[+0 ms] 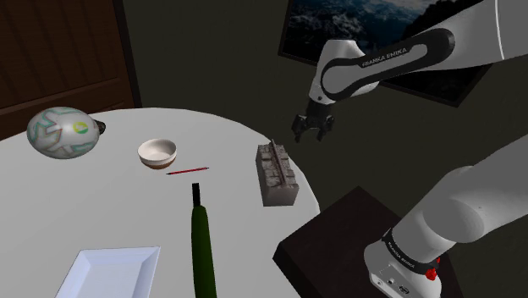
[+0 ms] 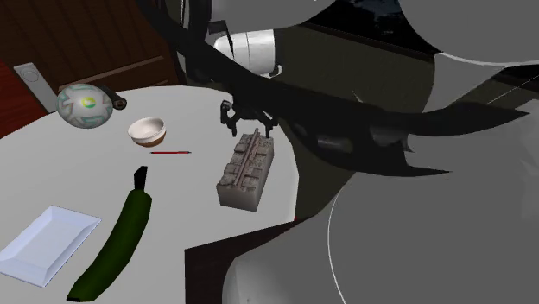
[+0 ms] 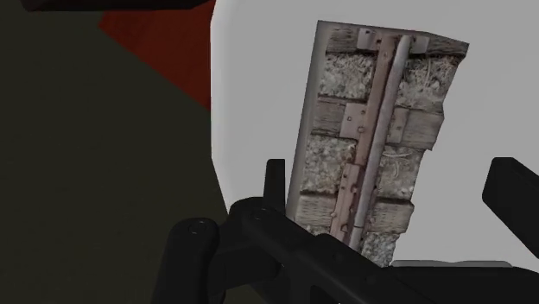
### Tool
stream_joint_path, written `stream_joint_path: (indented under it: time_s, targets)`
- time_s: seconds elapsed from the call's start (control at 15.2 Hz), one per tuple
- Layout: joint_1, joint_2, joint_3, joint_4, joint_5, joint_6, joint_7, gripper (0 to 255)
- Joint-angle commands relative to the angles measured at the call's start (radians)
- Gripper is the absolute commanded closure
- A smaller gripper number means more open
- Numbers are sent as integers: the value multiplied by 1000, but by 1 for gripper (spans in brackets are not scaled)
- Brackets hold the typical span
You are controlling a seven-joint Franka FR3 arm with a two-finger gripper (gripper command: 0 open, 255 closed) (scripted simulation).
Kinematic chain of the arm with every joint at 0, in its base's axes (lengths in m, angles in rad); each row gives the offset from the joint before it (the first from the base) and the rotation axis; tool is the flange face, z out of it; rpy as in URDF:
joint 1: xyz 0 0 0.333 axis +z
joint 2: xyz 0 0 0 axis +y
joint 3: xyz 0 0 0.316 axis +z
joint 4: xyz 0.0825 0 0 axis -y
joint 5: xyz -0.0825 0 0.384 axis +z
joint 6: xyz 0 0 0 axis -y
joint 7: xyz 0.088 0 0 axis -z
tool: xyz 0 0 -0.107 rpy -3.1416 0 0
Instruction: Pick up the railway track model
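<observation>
We record the all-black two-finger gripper (image 1: 314,129) spread open and empty, poised above the far end of the grey-brown, rubble-and-sleeper railway track model (image 1: 277,173), which lies by the right edge of the white round table (image 1: 127,203) in the shoulder view, and we advise centring its narrow width between the fingers (image 3: 275,177) before descending.
</observation>
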Motion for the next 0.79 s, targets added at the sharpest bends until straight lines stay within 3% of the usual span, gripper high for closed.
stream_joint_path:
  time_s: [0.0,0.73]
  targets:
    - [-5,82,2,18,-4,74,21,0]
    - [-1,515,-1,208,-44,354,159,0]
